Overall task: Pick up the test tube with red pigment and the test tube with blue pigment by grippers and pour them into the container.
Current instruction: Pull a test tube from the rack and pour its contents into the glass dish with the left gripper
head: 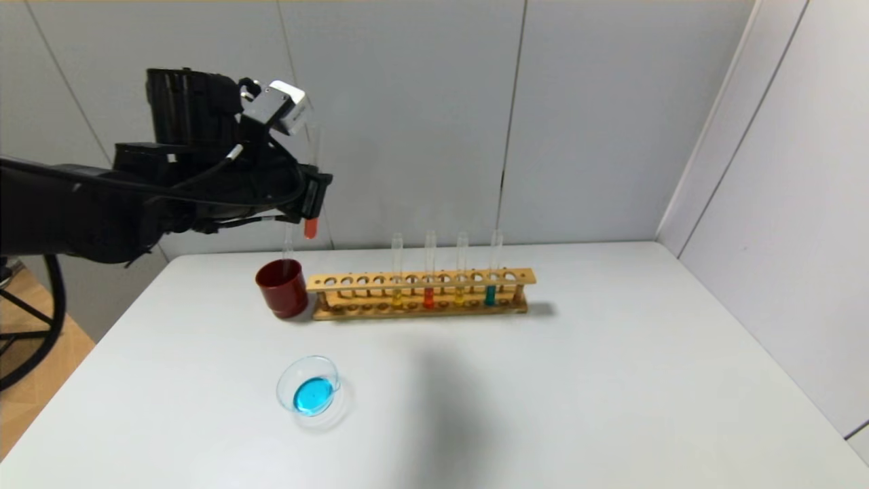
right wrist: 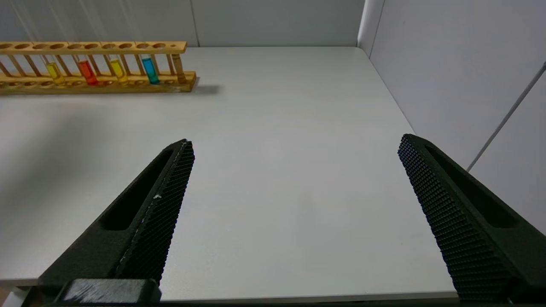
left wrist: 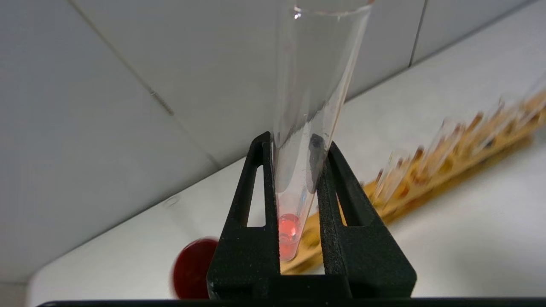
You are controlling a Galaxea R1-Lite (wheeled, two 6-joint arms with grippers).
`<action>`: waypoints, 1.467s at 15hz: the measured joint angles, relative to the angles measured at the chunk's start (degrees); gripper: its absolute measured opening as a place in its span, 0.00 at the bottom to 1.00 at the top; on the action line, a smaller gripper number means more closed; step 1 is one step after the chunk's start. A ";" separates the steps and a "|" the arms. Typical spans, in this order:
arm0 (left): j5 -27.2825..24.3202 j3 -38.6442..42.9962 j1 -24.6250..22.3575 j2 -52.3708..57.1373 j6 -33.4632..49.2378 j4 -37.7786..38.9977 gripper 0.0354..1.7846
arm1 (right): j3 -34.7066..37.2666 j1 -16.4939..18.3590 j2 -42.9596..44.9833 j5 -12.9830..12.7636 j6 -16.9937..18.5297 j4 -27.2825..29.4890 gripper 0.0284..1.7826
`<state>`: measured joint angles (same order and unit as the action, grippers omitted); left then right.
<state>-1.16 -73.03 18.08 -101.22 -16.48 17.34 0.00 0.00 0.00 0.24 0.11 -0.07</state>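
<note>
The left claw (head: pixel 311 197) is raised above the bench's (head: pixel 543 380) far left corner, closed on the test tube with red pigment (head: pixel 311 227). The claw body hides the tube's middle in the head view; only its red tip and faint upper glass show. In the left wrist view the tube's mouth is cut off.

The right claw (right wrist: pixel 294 179) is absent from the head view; its wrist view shows the fingers spread wide with nothing between them, above the bench's near right portion.

The rack (head: pixel 421 294) stands near the far edge, holding the test tube with blue pigment (head: pixel 491 293), another red tube (head: pixel 428 297) and two yellow tubes (head: pixel 397 297). A dark red cup (head: pixel 282 288) touches the rack's left end. The container (head: pixel 311 387), holding blue liquid, sits toward the near left. No legible writing appears.
</note>
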 joint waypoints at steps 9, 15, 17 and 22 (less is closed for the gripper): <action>-24.25 10.86 -10.34 16.16 -20.22 -14.07 0.16 | 0.00 0.00 0.00 -0.02 -0.01 0.00 0.98; -25.02 9.34 -11.34 19.36 -43.00 -32.46 0.16 | 0.00 0.00 0.00 -0.02 0.00 0.00 0.98; -24.77 8.87 -12.76 19.55 -51.27 -36.02 0.16 | 0.00 0.00 0.00 0.00 -0.01 0.00 0.98; -22.65 14.63 -13.70 21.07 -62.57 -36.82 0.16 | 0.00 0.00 0.00 0.00 -0.01 0.00 0.98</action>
<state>-23.81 -58.41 4.38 -80.15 -79.06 -19.48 0.00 0.00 0.00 0.24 0.10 -0.07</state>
